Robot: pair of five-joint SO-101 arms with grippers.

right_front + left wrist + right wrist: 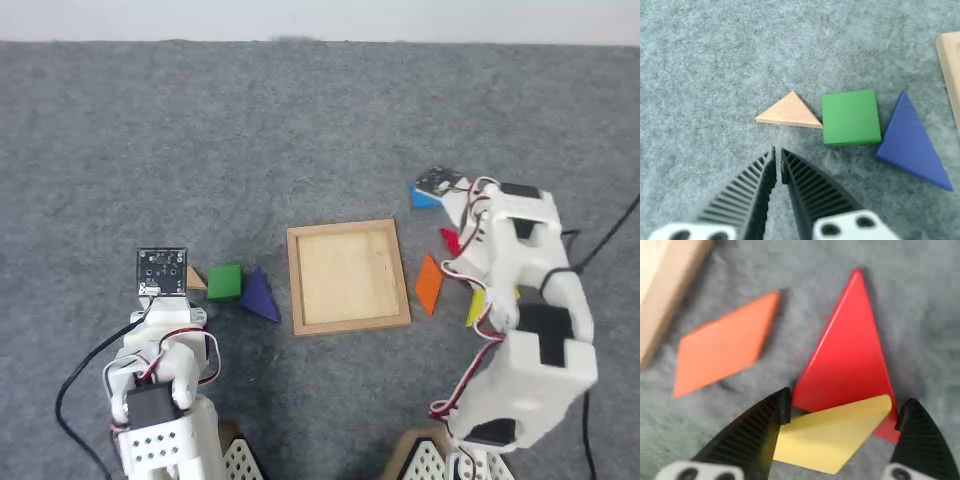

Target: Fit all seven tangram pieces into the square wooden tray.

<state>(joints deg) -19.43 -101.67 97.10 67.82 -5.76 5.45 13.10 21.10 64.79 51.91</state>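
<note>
Grey felt covers the table, where the square wooden tray (296, 282) sits between two robot arms with the coloured pieces lying outside it. The left gripper (778, 152), jaws all but closed on nothing, hangs near the tan triangle (790, 112), green square (850, 117) and blue triangle (910, 142). The right gripper (846, 407), jaws spread wide, straddles the yellow piece (830, 437), which overlaps the red triangle (850, 355) beside the orange parallelogram (722, 350).
</note>
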